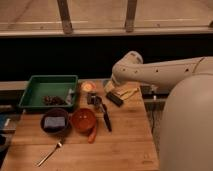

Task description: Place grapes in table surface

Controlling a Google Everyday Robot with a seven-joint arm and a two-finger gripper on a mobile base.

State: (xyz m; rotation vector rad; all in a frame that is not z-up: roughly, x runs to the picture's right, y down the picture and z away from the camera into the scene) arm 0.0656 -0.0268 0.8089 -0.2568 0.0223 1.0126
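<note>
A green rectangular plastic tray (35,82) sits at the far left of the light brown wooden butcher-block tabletop (117,150). The small dark brownish-purple bunch of grapes (50,100) lies inside it near the front wall. A small pale item (69,95) lies beside the bunch at the tray's right end; what it is cannot be told.

Two bowls stand side by side in front of the tray: one dark round bowl (44,116) holding a blue-grey sponge (54,122), and one orange-red round bowl (82,120). One silver fork (50,152) lies near the front edge. One small round cup with a yellowish top (87,86) stands just right of the tray. A long dark slim object (106,120) lies just right of the orange-red bowl. A dark block (115,98) and some yellow pieces (127,92) lie toward the far right.

The tray's right wall and the cup stand between the grapes and the pale end effector (96,100). The white arm (165,70) reaches in from the right, bends at a rounded elbow and slopes down to the left. The end effector hangs well above the table, behind and to the right of the orange-red bowl, open and gripping nothing, apart from the grapes.
</note>
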